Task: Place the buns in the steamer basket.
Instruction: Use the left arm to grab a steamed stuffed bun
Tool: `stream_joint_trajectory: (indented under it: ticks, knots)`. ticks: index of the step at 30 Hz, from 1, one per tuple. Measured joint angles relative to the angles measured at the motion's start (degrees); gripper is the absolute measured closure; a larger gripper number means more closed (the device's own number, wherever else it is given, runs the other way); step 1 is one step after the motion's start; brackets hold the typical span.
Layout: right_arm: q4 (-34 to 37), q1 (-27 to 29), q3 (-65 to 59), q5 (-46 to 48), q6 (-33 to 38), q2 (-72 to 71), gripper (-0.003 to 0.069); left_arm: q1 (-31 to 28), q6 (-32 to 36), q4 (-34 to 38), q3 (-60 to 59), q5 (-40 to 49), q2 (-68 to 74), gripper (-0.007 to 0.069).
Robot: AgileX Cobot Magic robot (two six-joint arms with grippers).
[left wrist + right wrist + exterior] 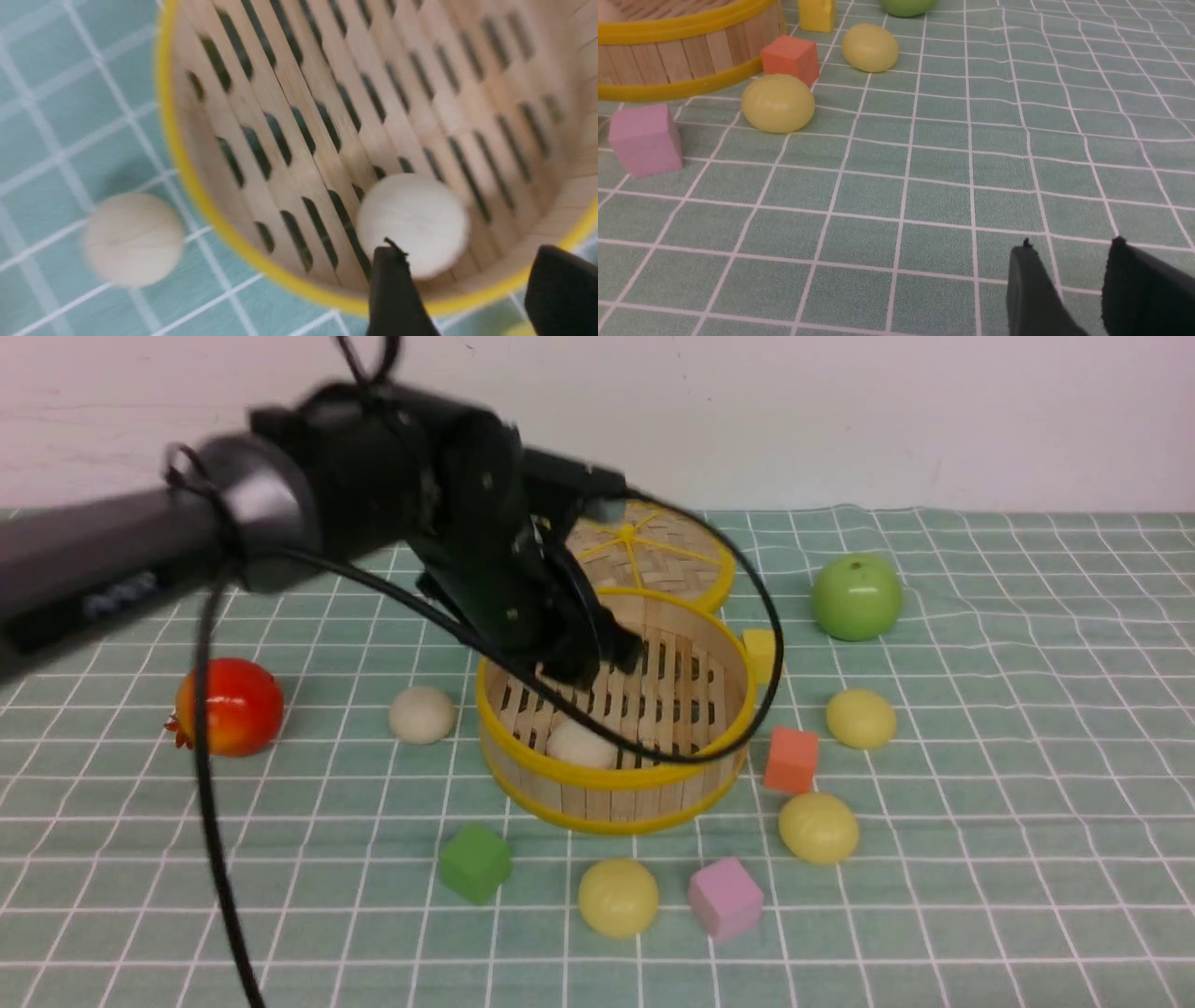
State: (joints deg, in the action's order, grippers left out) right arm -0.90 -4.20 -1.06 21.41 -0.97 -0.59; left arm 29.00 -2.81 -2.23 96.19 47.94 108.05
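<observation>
Left claw (602, 661): jaws spread wide with nothing between them, hanging above the steamer basket (616, 795).
Right claw (1071, 268): jaws parted and empty, low over the bare tabletop (924, 210), well apart from the basket.
Bun in basket (581, 744): 1 off-white, on the slatted floor near the front wall, just below the left claw.
Off-white bun outside (422, 714): on the tabletop, left of the basket.
Far yellow bun (861, 718): right of the basket, beside the orange cube (791, 759).
Middle yellow bun (818, 827): front right of the basket.
Near yellow bun (618, 897): in front of the basket, between the green cube (475, 862) and the pink cube (725, 898).
Lid (653, 555): flat behind the basket.
Green apple (856, 596): far right.
</observation>
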Motion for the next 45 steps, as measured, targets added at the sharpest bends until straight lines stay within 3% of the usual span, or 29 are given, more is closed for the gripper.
stream_joint_trajectory:
  ticks: [3, 8, 12, 20, 28, 38, 41, 45]
  knots:
    - [0.0, 0.0, 0.0, 0.0, 0.0, 0.0, 0.0419, -2.89, -0.94, -0.48, 0.44, 2.06, -2.25, 0.0263]
    - [0.0, 0.0, 0.0, 0.0, 0.0, 0.0, 0.0419, -11.56, -2.21, 2.62, 0.33, 4.17, 1.25, 0.0372]
    - [0.0, 0.0, 0.0, 0.0, 0.0, 0.0, 0.0419, -13.88, -2.21, 3.31, 0.33, 3.39, 5.22, 0.0413]
    - [0.0, 0.0, 0.0, 0.0, 0.0, 0.0, 0.0419, -14.44, -2.21, 2.63, 0.33, -5.15, 10.69, 0.0344]
    - [0.0, 0.0, 0.0, 0.0, 0.0, 0.0, 0.0419, -14.44, -2.47, -2.64, 0.33, -7.7, 13.47, 0.0335]
    - [0.0, 0.0, 0.0, 0.0, 0.0, 0.0, 0.0419, -14.44, -2.53, -3.32, 0.33, -10.63, 14.82, 0.0336]
    - [0.0, 0.0, 0.0, 0.0, 0.0, 0.0, 0.0419, -14.44, -2.53, -3.27, 0.33, -10.63, 14.82, 0.0368]
    - [0.0, 0.0, 0.0, 0.0, 0.0, 0.0, 0.0419, -14.44, -2.53, -3.16, 0.33, -9.85, 14.82, 0.0525]
